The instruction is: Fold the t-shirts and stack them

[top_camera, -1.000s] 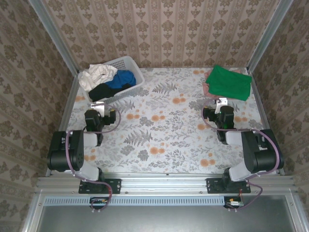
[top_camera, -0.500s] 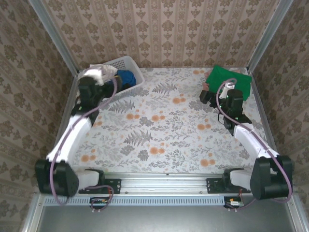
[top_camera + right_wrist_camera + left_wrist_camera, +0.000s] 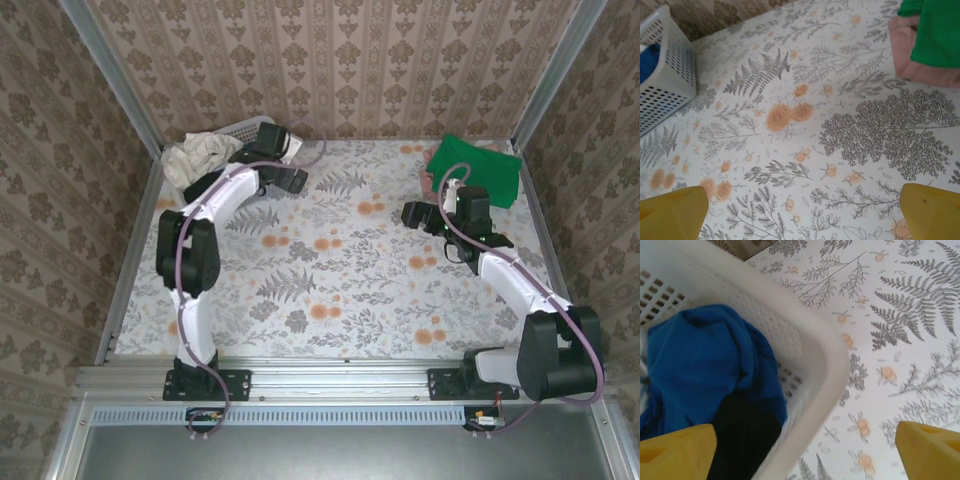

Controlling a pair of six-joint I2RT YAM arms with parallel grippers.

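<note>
Overhead camera: fixed above and behind the arm bases, looking down and forward over the whole table to the far wall; distant. Left wrist camera: close over the near corner of the basket, facing steeply down into it, the blue t-shirt in near view. Right wrist camera: low over mid-table, facing obliquely across it. The basket is common to all three views. The green t-shirt is shared by the right wrist and overhead views.
</note>
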